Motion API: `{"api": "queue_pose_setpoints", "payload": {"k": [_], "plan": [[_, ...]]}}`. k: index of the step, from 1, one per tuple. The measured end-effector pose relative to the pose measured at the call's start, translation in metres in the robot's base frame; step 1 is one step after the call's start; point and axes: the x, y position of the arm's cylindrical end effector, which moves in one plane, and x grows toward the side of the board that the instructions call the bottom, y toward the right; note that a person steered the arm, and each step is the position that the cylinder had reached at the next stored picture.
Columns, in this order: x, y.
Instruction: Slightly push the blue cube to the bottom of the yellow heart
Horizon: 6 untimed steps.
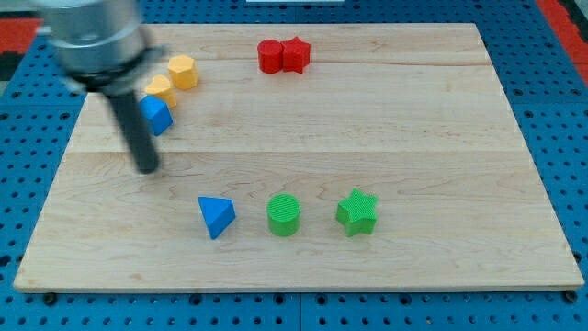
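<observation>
The blue cube (157, 115) sits near the board's upper left, touching the lower edge of the yellow heart (161, 89). A yellow hexagon (183, 71) lies just up and right of the heart. My tip (147, 169) rests on the board below and slightly left of the blue cube, a short gap away from it. The rod's blurred shaft passes just left of the cube and partly hides its left side.
Wooden board (367, 138) on a blue pegboard. A red cylinder (270, 56) and red star (295, 53) touch at the view's top centre. A blue triangle (216, 217), a green cylinder (284, 215) and a green star (357, 212) line up along the bottom.
</observation>
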Motion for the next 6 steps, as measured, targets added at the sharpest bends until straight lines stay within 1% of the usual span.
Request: {"api": "queue_pose_setpoints", "payload": {"k": [1,3,4,6], "plan": [[-0.022,-0.037],[-0.031,0.043],[-0.043,0.043],[-0.048,0.028]]}}
